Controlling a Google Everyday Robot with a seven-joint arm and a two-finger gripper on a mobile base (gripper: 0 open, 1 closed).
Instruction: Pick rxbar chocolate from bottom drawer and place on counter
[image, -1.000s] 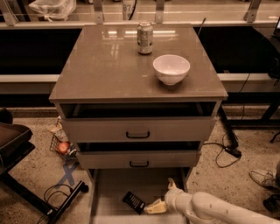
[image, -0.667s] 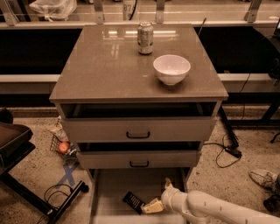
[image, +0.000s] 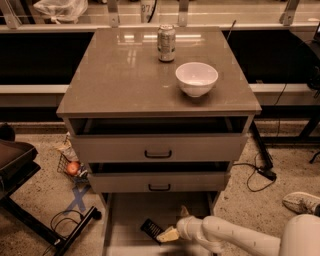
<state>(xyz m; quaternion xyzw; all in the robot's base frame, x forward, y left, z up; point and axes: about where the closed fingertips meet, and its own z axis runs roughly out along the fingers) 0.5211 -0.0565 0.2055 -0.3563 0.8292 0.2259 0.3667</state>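
Note:
The rxbar chocolate (image: 150, 229), a small black wrapper bar, lies flat on the pale floor of the pulled-out bottom drawer (image: 130, 207), left of middle. My gripper (image: 173, 224) reaches into the drawer from the lower right on a white arm. It is open. One pale finger (image: 167, 234) points left at the bar's right end and the other (image: 184, 211) points up behind it. The bar is not between them. The counter (image: 120, 80) is the glossy grey-brown top of the cabinet above.
A white bowl (image: 196, 78) and a drink can (image: 166, 43) stand on the counter's right and back. The two upper drawers (image: 158, 148) are slightly pulled out above the gripper. A dark stand (image: 30, 200), a basket with an orange ball (image: 73, 168) and cables (image: 260, 172) are on the floor.
My gripper has slid a little to the left inside the bottom drawer, nearing the bar's right end. The bar has not visibly moved.

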